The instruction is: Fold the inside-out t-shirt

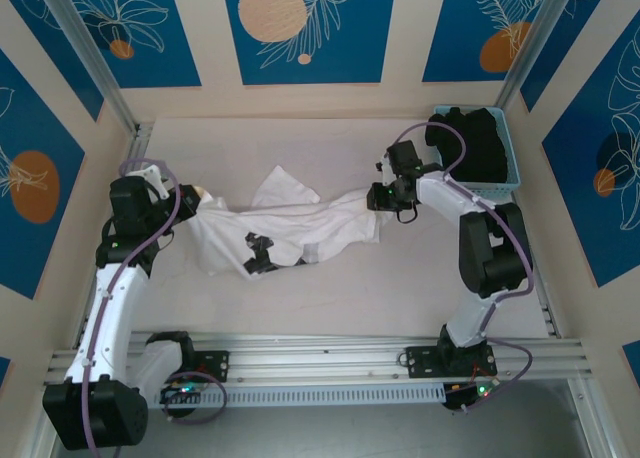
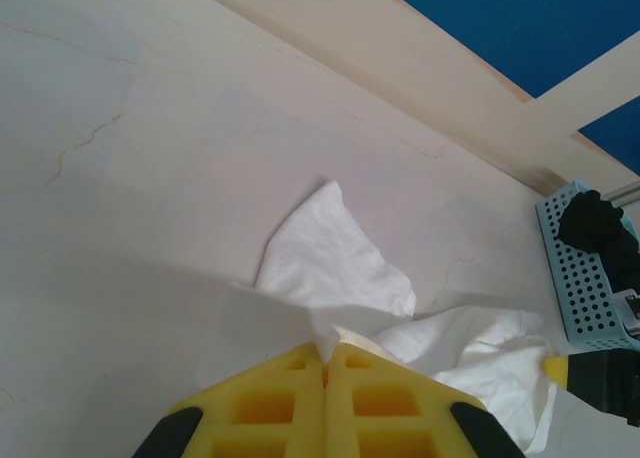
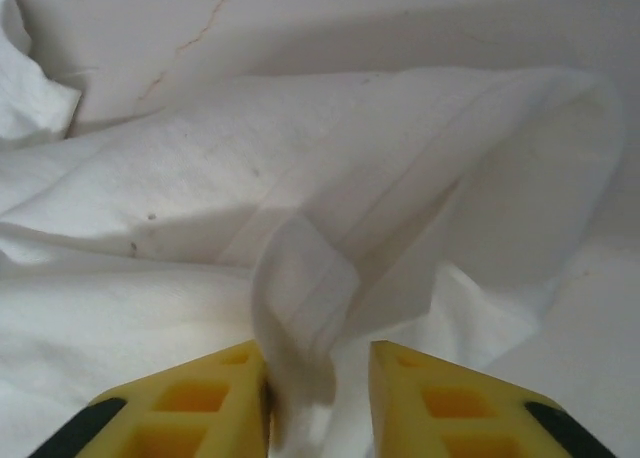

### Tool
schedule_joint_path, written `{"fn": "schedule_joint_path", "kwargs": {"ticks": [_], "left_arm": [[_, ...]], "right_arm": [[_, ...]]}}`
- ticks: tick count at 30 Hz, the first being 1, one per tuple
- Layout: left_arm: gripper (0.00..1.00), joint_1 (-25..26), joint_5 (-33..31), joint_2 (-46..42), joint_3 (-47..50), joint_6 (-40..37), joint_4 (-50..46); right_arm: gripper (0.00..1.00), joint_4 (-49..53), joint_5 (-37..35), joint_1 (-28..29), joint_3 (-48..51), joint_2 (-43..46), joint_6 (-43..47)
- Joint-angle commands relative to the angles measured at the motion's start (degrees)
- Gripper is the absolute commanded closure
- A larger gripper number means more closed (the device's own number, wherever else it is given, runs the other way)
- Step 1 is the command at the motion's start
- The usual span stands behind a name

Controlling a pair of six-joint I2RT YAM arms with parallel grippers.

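The white inside-out t-shirt [image 1: 290, 228] lies stretched and wrinkled across the middle of the table, a dark print [image 1: 260, 253] showing through near its front. My left gripper [image 1: 195, 203] holds its left end; in the left wrist view the yellow fingers [image 2: 325, 353] are shut on a pinch of the white cloth [image 2: 335, 268]. My right gripper [image 1: 378, 200] is at the shirt's right end. In the right wrist view its jaws [image 3: 318, 353] stand apart, with a hemmed fold of the shirt [image 3: 300, 178] hanging between them against the left finger.
A light blue perforated basket [image 1: 500, 183] holding a black garment [image 1: 475, 143] stands at the back right corner, and the left wrist view has the basket [image 2: 570, 268] at its right edge. Walls close the table at the back and sides; a metal rail runs along the front.
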State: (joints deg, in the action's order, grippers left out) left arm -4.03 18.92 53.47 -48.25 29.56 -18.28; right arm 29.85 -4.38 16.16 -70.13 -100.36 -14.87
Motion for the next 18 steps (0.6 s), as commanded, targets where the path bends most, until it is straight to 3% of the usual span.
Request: {"fn": "schedule_joint_path", "kwargs": {"ticks": [1, 7, 18], "left_arm": [[1.00, -0.86, 1.62, -0.30, 0.35, -0.93, 1.55], [1.00, -0.81, 2.33, -0.39, 0.79, -0.49, 2.45], [1.00, -0.86, 2.71, -0.77, 1.50, -0.30, 3.02]], "right_arm": [[0.62, 1.42, -6.54, 2.69, 2.44, 4.34, -1.16], [0.54, -0.25, -10.41, 6.03, 3.83, 3.49, -3.14], [0.50, 1.12, -19.54, 10.39, 1.03, -1.84, -3.65]]}}
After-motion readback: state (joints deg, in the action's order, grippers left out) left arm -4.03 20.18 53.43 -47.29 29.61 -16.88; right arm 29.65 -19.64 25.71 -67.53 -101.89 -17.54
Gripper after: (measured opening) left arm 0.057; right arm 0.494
